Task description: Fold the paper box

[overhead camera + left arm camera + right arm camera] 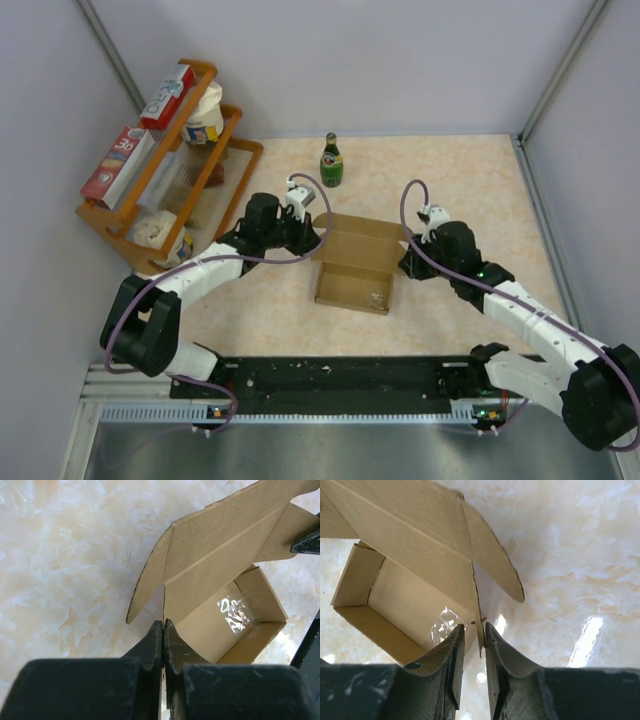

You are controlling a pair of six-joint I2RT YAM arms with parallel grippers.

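The paper box (352,285) is lying at the centre of the counter (470,190). Its tray is facing up, its lid panel is standing toward 12 o'clock, and its long axis is running from 9 to 3 o'clock. One arm is sitting at each end, equally near.

- The left fingers (152,647) are pressing together on the lid panel's 9 o'clock edge, apparently pinching it.
- The right fingers (454,652) are straddling the lid panel's 3 o'clock edge, narrowly parted and not clamping.

Both arms are angling forward and inward, with wrists pitching down.
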